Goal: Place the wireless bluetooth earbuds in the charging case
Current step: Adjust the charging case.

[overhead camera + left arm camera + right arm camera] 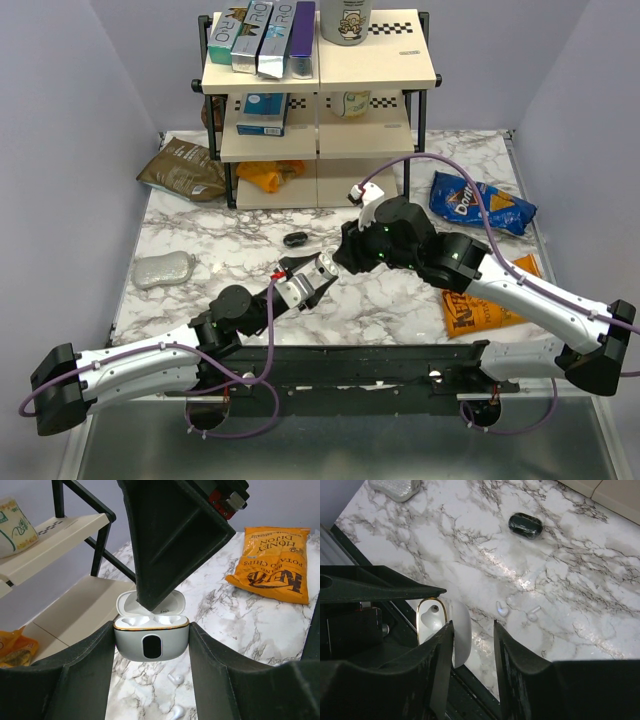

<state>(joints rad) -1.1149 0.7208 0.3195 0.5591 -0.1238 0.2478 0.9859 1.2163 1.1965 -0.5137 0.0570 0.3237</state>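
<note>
While the left jaws clamp one open charging case (151, 645) mid-frame, the right arm (500, 280) bends down over it, jaws part-open, empty; two white earbuds (502, 610) lie centre-frame on the desk (580, 580).

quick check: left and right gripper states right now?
Left gripper: closed on the open charging case.
Right gripper: open, holding nothing.

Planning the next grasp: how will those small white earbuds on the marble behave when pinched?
The earbuds look glossy and rounded, so they would probably slip when squeezed. Tiny beside the jaws, they are likely very light and may skid across the smooth marble table if nudged.
</note>
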